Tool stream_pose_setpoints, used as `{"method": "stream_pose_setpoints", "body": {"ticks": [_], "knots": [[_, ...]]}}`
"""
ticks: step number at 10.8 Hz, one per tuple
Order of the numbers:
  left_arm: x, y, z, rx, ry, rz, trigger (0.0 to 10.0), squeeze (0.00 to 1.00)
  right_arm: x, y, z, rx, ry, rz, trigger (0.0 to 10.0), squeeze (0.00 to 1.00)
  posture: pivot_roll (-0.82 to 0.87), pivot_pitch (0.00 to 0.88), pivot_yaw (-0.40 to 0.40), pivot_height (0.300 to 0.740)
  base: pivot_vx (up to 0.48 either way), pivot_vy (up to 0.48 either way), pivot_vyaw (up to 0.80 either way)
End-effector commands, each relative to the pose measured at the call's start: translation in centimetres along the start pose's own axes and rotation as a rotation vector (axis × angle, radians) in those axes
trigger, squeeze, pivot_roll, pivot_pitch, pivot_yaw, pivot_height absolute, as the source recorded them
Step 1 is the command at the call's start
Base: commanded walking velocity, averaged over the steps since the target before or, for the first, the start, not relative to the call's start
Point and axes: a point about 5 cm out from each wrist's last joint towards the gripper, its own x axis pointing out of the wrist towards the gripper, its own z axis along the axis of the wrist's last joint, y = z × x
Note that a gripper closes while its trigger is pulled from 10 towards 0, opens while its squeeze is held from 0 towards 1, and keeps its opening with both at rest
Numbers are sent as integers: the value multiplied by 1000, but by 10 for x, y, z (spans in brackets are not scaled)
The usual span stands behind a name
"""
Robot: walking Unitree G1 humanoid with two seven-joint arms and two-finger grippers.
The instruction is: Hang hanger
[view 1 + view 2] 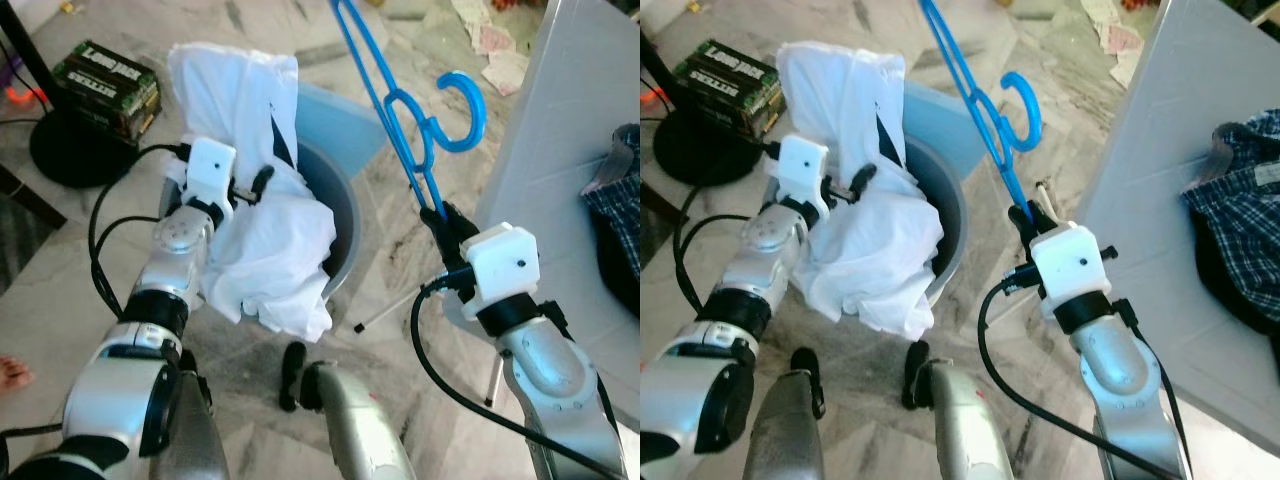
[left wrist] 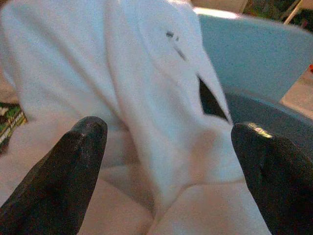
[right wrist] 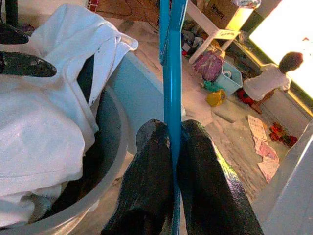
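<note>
Hanger: blue hanger is up in the air over the marble floor, hook end beside the white table.
Right gripper: fingers pinched tight on the hanger's bar.
Left gripper: fingers spread wide, right at the white shirt draped over the grey basin.

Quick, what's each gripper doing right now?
Left gripper: open, fingers spread at the white shirt.
Right gripper: shut on the blue hanger.
</note>
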Motion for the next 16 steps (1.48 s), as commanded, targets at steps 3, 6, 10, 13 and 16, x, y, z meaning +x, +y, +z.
{"method": "stream_pose_setpoints", "body": {"ticks": [3, 6, 10, 13, 16], "knots": [[-2, 0, -22, -13, 119, -23, 10000, 0, -14, -9, -2, -25, 60, -22, 10000, 0, -227, 478, -289, 740, 0, 0, 0], [-1, -3, -29, -25, 184, -20, 0, 0, -17, -11, -1, -37, 69, -30, 10000, 0, -253, 480, -290, 740, 0, 0, 0], [-1, -2, -30, -69, 198, -27, 0, 0, -16, -11, 0, -40, 69, -33, 10000, 0, -251, 480, -287, 740, 0, 0, 0], [2, -16, -30, -82, 195, -88, 0, 0, -13, -9, 0, -38, 66, -32, 10000, 0, -248, 478, -288, 740, 0, 0, 0], [2, -21, -33, -95, 214, -120, 0, 0, -11, -10, 0, -38, 63, -36, 10000, 0, -245, 474, -285, 740, 0, 0, 0]]}}
